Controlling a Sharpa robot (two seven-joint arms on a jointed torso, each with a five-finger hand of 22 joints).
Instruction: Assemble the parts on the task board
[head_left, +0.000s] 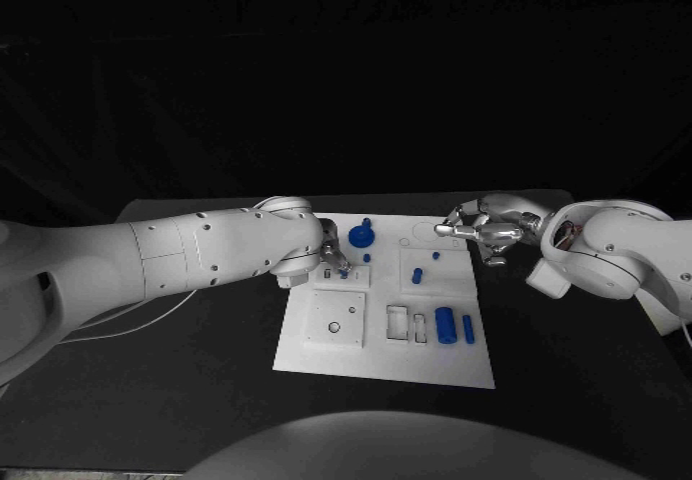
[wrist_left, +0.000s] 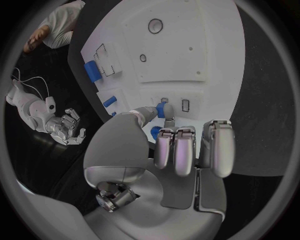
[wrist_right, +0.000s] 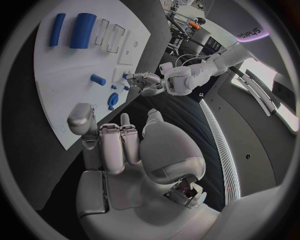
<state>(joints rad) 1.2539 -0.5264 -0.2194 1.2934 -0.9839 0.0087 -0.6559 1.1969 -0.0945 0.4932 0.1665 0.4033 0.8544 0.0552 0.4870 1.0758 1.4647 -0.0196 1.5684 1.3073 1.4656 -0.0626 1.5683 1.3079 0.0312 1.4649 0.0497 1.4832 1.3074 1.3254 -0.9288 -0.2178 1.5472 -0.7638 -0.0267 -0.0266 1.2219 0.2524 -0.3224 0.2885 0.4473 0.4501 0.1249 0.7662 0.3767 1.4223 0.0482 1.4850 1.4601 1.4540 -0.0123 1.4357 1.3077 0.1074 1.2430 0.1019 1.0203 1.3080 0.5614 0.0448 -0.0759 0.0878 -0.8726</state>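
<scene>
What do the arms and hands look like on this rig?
Both arms are smooth white shells dotted with small dark screws, with thin white cables beside the left arm. The left hand and right hand are silver metal with rounded, segmented fingers.

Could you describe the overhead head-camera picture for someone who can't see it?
Two white robot arms reach over a white task board on a black table. The left hand touches a small blue part near the board's far edge; the right hand hovers at its far right corner, holding nothing.

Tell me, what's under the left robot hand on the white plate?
The left robot hand pinches a small blue piece against the white plate. Its fingers hide the spot beneath.
</scene>
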